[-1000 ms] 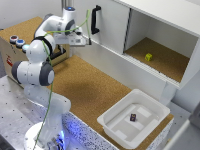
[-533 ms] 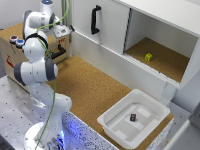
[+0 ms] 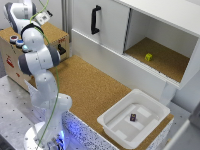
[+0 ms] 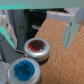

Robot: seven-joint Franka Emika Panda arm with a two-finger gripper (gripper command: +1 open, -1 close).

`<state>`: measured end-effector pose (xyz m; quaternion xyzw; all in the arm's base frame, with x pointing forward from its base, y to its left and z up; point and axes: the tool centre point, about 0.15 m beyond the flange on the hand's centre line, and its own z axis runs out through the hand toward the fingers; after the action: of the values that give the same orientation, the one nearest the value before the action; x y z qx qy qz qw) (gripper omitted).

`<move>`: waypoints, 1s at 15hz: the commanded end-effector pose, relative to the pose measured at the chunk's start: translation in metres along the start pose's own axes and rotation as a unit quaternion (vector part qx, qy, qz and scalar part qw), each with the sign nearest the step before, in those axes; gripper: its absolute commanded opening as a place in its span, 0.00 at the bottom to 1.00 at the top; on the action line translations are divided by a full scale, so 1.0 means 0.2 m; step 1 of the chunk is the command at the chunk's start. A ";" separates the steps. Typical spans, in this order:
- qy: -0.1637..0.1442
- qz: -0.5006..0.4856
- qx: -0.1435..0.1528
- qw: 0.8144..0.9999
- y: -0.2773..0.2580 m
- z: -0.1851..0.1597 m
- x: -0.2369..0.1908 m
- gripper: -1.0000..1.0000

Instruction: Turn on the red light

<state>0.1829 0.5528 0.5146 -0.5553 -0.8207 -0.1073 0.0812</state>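
The red light is a round dark-red cap in a metal ring, seen close in the wrist view. A blue cap sits right beside it. My gripper hovers just over the red cap, open, with one finger on one side and the other blurred at the opposite edge. Nothing is held. In the exterior view the small caps lie in a row on top of a wooden box at the exterior view's left. The arm's hand hangs above them, its fingertips hidden.
A white cabinet with a black handle stands behind the cork surface, and a small yellow object lies in its open compartment. A white tray holding a small dark item sits at the exterior view's lower right.
The hand has swung from over the cork surface toward the exterior view's left and now sits over the box top with the caps.
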 end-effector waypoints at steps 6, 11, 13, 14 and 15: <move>-0.123 -0.001 -0.017 0.992 0.08 0.18 0.29 0.00; -0.135 0.000 -0.008 0.991 0.08 0.23 0.31 0.00; -0.141 0.003 -0.005 0.990 0.08 0.26 0.31 0.00; -0.144 0.003 -0.003 0.990 0.08 0.28 0.32 0.00; -0.145 0.001 0.000 0.989 0.08 0.29 0.32 0.00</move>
<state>0.1735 0.5923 0.4797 -0.5539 -0.8269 -0.0927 0.0285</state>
